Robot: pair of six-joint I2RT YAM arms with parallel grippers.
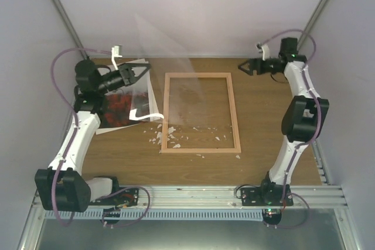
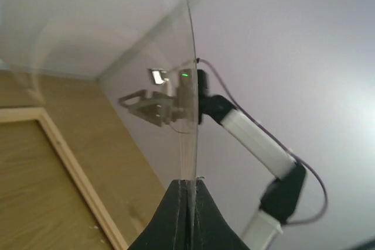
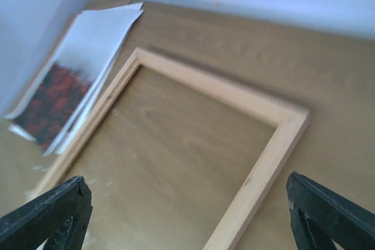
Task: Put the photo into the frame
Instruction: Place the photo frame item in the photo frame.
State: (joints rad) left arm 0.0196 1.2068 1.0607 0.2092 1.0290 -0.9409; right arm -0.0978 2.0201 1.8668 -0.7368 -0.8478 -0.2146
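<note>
The frame (image 1: 199,75) of light wood rails lies flat in the middle of the table, and its far corner shows in the right wrist view (image 3: 280,139). The photo (image 1: 119,105), red hills with a white border, lies left of the frame under my left arm (image 3: 51,95). My left gripper (image 1: 143,73) is shut on the edge of a clear pane (image 1: 167,42), held up tilted over the frame's far left corner. The pane's edge (image 2: 192,98) rises from between the shut fingertips (image 2: 188,183). My right gripper (image 1: 245,66) hangs open above the frame's far right corner, nothing between its fingers (image 3: 186,196).
Several small white scraps (image 1: 166,135) lie scattered on the table around the frame's near left corner and inside it. White sheets (image 1: 140,68) lie with the photo at the left. Grey walls enclose the table on three sides.
</note>
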